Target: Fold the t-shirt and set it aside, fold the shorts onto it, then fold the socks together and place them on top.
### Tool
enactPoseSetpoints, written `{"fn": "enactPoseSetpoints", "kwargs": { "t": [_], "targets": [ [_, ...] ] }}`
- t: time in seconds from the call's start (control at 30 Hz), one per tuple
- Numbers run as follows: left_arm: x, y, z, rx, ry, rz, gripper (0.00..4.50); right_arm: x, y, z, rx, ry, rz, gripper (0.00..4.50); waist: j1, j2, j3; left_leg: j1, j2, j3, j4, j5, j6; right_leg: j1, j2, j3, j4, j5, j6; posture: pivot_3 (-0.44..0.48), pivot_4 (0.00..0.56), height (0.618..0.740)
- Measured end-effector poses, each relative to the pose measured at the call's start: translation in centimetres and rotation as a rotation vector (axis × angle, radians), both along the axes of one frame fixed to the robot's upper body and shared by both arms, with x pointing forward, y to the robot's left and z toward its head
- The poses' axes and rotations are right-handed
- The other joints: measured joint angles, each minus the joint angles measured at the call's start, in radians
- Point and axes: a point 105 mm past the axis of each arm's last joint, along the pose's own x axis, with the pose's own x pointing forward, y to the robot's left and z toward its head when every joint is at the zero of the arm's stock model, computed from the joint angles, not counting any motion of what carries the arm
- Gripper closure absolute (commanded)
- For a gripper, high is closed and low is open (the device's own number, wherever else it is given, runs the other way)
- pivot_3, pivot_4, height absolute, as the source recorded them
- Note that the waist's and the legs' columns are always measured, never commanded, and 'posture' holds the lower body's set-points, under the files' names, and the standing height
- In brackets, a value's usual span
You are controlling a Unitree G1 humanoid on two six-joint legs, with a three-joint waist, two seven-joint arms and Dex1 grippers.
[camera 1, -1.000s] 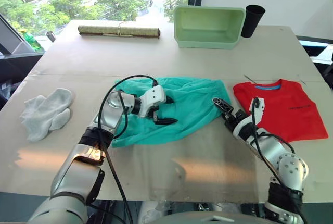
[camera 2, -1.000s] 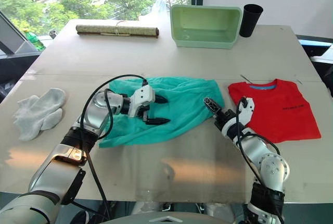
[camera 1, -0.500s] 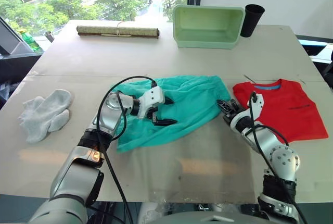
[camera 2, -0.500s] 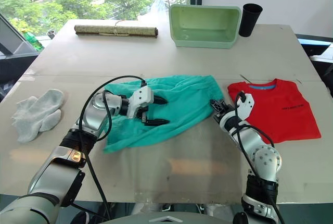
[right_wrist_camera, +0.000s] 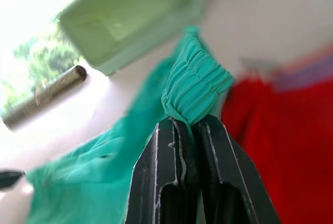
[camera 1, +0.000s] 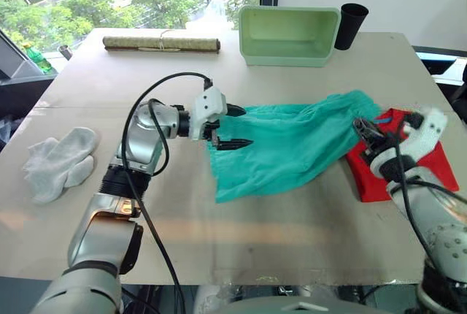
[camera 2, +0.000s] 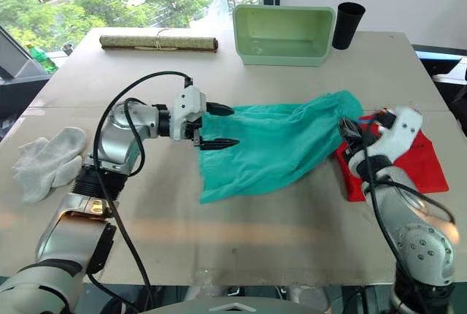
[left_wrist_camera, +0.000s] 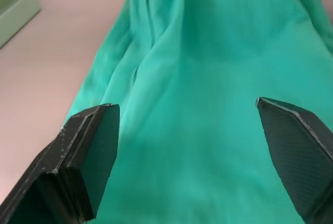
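Pinching a bunched corner of the shorts (right_wrist_camera: 196,86), the right gripper (right_wrist_camera: 188,130) is holding that end raised over the t-shirt (camera 2: 416,164) near the table's (camera 1: 219,73) right edge. The left gripper (camera 2: 216,125) is hovering with jaws spread wide over the shorts' opposite end, mid-table. The socks (camera 1: 58,162) are lying by the left edge.

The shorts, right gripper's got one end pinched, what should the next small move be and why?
Probably let go of that pinched end. The right gripper is shut on the waistband of the shorts, which only partly overlap the red fabric, while the left gripper hangs open over their other end.
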Motion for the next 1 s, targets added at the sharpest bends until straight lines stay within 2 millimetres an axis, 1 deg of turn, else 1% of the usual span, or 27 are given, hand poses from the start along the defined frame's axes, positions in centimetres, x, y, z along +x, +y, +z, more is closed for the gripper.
{"fn": "enactPoseSetpoints", "kwargs": {
  "t": [0.07, 0.1, 0.13, 0.17, 0.2, 0.23, 0.27, 0.3, 0.33, 0.37, 0.4, 0.43, 0.47, 0.5, 0.53, 0.57, 0.6, 0.7, 0.73, 0.8, 0.83, 0.87, 0.9, 0.93, 1.0],
  "targets": [
    [0.0, 0.9, 0.4, 0.007, 0.000, 0.014, 0.00, -0.1, 2.1, 1.4, -0.106, -0.080, 0.095, 4.48, 0.002, 0.000, 0.000, 0.000, 0.000, 0.000, 0.000, 0.000, 0.000, 0.000, 0.001, -0.001, 0.000, 0.000, 0.000, 0.000, 0.150, 0.735],
    [0.0, 1.9, 1.0, 0.025, -0.001, 0.033, 0.00, -0.1, 4.0, 2.0, -0.194, -0.126, 0.178, 4.48, 0.002, 0.000, 0.000, -0.001, 0.000, 0.000, -0.001, 0.000, 0.000, -0.002, 0.001, 0.000, 0.000, 0.000, -0.001, 0.000, 0.150, 0.735],
    [0.0, 2.1, 1.3, 0.026, -0.006, 0.038, 0.00, -0.2, 4.4, 2.1, -0.205, -0.136, 0.198, 4.48, 0.006, 0.000, 0.000, -0.001, 0.000, 0.000, -0.001, 0.000, 0.000, -0.001, 0.001, 0.000, -0.001, 0.000, -0.001, 0.000, 0.150, 0.735],
    [-0.1, 2.8, 1.6, 0.028, -0.003, 0.046, 0.00, -0.1, 5.3, 2.1, -0.244, -0.151, 0.246, 4.48, 0.008, 0.000, 0.001, -0.002, 0.000, 0.000, 0.000, 0.000, 0.000, -0.001, 0.000, 0.000, 0.000, 0.001, -0.002, 0.000, 0.150, 0.735],
    [-0.2, 3.8, 2.0, 0.041, 0.008, 0.061, 0.00, -0.1, 6.8, 2.0, -0.332, -0.170, 0.341, 4.48, 0.004, 0.000, 0.002, -0.003, 0.000, 0.001, 0.000, 0.000, 0.000, -0.004, 0.000, 0.001, 0.000, 0.001, -0.003, 0.000, 0.150, 0.735],
    [-0.4, 4.7, 2.8, 0.051, 0.004, 0.071, 0.00, -0.3, 8.2, 1.7, -0.415, -0.191, 0.441, 4.48, 0.004, -0.001, 0.002, -0.004, 0.000, 0.002, 0.001, 0.000, 0.000, -0.004, 0.000, 0.001, -0.001, 0.002, -0.003, 0.000, 0.150, 0.735],
    [-0.4, 5.0, 3.1, 0.054, 0.003, 0.074, 0.00, -0.4, 8.6, 1.6, -0.436, -0.195, 0.469, 4.48, 0.004, -0.001, 0.002, -0.004, 0.000, 0.002, 0.001, 0.000, 0.000, -0.004, 0.000, 0.001, -0.001, 0.002, -0.003, 0.000, 0.150, 0.735],
    [-0.5, 5.5, 3.9, 0.050, -0.011, 0.080, 0.00, -0.7, 9.4, 1.0, -0.476, -0.196, 0.531, 4.48, 0.008, -0.001, 0.002, -0.004, 0.000, 0.002, 0.001, 0.000, 0.000, -0.004, -0.001, 0.001, -0.002, 0.002, -0.003, 0.000, 0.150, 0.735],
    [-0.7, 6.0, 4.2, 0.051, -0.008, 0.085, 0.00, -0.8, 10.2, 0.5, -0.534, -0.204, 0.592, 4.48, 0.009, -0.001, 0.003, -0.005, 0.000, 0.002, 0.002, 0.000, 0.000, -0.004, -0.001, 0.001, -0.001, 0.001, -0.003, 0.000, 0.150, 0.735],
    [-0.8, 6.6, 5.1, 0.046, -0.010, 0.091, 0.00, -1.0, 11.0, -1.3, -0.637, -0.178, 0.701, 4.48, 0.012, -0.002, 0.002, -0.006, 0.000, 0.002, 0.001, 0.000, 0.000, -0.004, -0.002, -0.001, -0.003, 0.002, -0.003, 0.000, 0.150, 0.735],
    [-1.1, 7.0, 5.7, 0.027, -0.004, 0.093, 0.00, -1.0, 11.8, -2.6, -0.709, -0.170, 0.792, 4.48, 0.012, -0.002, 0.003, -0.007, 0.000, 0.002, 0.002, 0.000, 0.001, -0.005, -0.002, -0.001, -0.003, 0.002, -0.003, 0.000, 0.150, 0.735],
    [-1.3, 7.2, 6.1, 0.012, 0.001, 0.086, 0.00, -1.2, 12.5, -3.6, -0.745, -0.167, 0.871, 4.48, 0.012, -0.002, 0.003, -0.009, 0.000, 0.002, 0.003, 0.000, 0.001, -0.005, -0.002, -0.002, -0.004, 0.002, -0.003, 0.000, 0.150, 0.735],
    [-1.7, 7.1, 6.4, -0.005, 0.020, 0.066, 0.00, -1.6, 13.4, -4.5, -0.774, -0.170, 0.962, 4.48, 0.012, -0.002, 0.003, -0.010, 0.000, 0.001, 0.004, 0.000, 0.001, -0.006, -0.002, -0.003, -0.004, 0.002, -0.003, 0.000, 0.150, 0.735],
    [-1.8, 7.0, 6.5, -0.011, 0.028, 0.053, 0.00, -1.7, 13.7, -4.8, -0.783, -0.172, 0.991, 4.48, 0.012, -0.002, 0.003, -0.012, 0.000, 0.001, 0.004, 0.000, 0.001, -0.008, -0.002, -0.003, -0.003, 0.002, -0.003, 0.000, 0.150, 0.735],
    [-2.3, 6.7, 6.6, -0.022, 0.052, 0.015, 0.00, -1.8, 14.3, -5.5, -0.814, -0.184, 1.056, 4.48, 0.012, -0.002, 0.003, -0.016, 0.000, -0.001, 0.007, 0.000, 0.000, -0.011, -0.002, -0.005, -0.003, 0.002, -0.003, 0.000, 0.150, 0.735],
    [-2.7, 6.3, 6.7, -0.029, 0.061, -0.018, 0.00, -1.7, 14.4, -6.1, -0.850, -0.187, 1.094, 4.48, 0.013, -0.002, 0.003, -0.020, 0.000, -0.001, 0.009, 0.000, 0.000, -0.014, -0.003, -0.005, 0.000, 0.002, -0.003, 0.000, 0.150, 0.735],
    [-2.9, 6.1, 6.8, -0.035, 0.064, -0.031, 0.00, -1.5, 14.4, -6.8, -0.889, -0.183, 1.124, 4.48, 0.014, -0.002, 0.003, -0.020, 0.000, -0.001, 0.010, 0.000, 0.000, -0.014, -0.003, -0.005, 0.000, 0.002, -0.003, 0.000, 0.150, 0.735],
    [-2.8, 5.4, 6.7, -0.044, 0.064, -0.049, 0.00, -1.5, 14.4, -7.5, -0.914, -0.178, 1.183, 3.48, 0.016, -0.002, 0.003, -0.021, 0.000, -0.001, 0.012, 0.000, 0.000, -0.014, -0.003, -0.005, 0.001, 0.002, -0.003, 0.000, 0.150, 0.735],
    [-2.8, 5.0, 6.4, -0.051, 0.068, -0.059, 0.00, -1.7, 14.6, -7.7, -0.901, -0.174, 1.214, 3.02, 0.017, -0.002, 0.003, -0.021, 0.000, -0.001, 0.013, 0.000, 0.000, -0.014, -0.004, -0.005, 0.002, 0.002, -0.003, 0.000, 0.150, 0.735],
    [-2.5, 3.8, 6.0, -0.076, 0.067, -0.080, 0.00, -2.2, 14.9, -7.5, -0.846, -0.173, 1.258, 1.91, 0.017, -0.002, 0.003, -0.021, 0.000, -0.001, 0.014, 0.000, 0.000, -0.014, -0.004, -0.005, 0.003, 0.002, -0.003, 0.000, 0.150, 0.735],
    [-2.5, 3.1, 5.8, -0.087, 0.066, -0.091, 0.00, -2.3, 14.9, -6.9, -0.802, -0.183, 1.263, 1.79, 0.020, -0.002, 0.003, -0.021, 0.000, -0.001, 0.015, 0.000, 0.000, -0.014, -0.004, -0.005, 0.003, 0.002, -0.003, 0.000, 0.150, 0.735],
    [-2.3, 2.5, 5.6, -0.097, 0.067, -0.096, 0.00, -2.2, 14.7, -6.1, -0.765, -0.197, 1.254, 1.09, 0.021, -0.002, 0.003, -0.021, 0.000, -0.001, 0.015, 0.000, 0.000, -0.014, -0.004, -0.005, 0.003, 0.002, -0.003, 0.000, 0.150, 0.735],
    [-2.2, 1.9, 5.3, -0.105, 0.068, -0.101, 0.00, -2.1, 14.4, -5.0, -0.721, -0.218, 1.235, 0.70, 0.023, -0.002, 0.003, -0.021, 0.000, -0.001, 0.015, 0.000, 0.000, -0.014, -0.004, -0.005, 0.003, 0.002, -0.003, 0.000, 0.150, 0.735],
    [-1.9, 0.9, 5.0, -0.114, 0.058, -0.101, 0.00, -2.0, 13.7, -3.1, -0.651, -0.246, 1.200, 0.13, 0.027, -0.002, 0.003, -0.021, 0.000, -0.001, 0.015, 0.000, 0.000, -0.014, -0.004, -0.005, 0.003, 0.002, -0.003, 0.000, 0.150, 0.735],
    [-1.4, -0.2, 4.5, -0.114, 0.036, -0.093, 0.00, -1.8, 12.3, -1.5, -0.579, -0.251, 1.146, 0.13, 0.034, -0.002, 0.003, -0.021, 0.000, -0.001, 0.015, 0.000, 0.000, -0.013, -0.004, -0.006, 0.003, 0.002, -0.003, 0.000, 0.150, 0.735]
  ]
}}
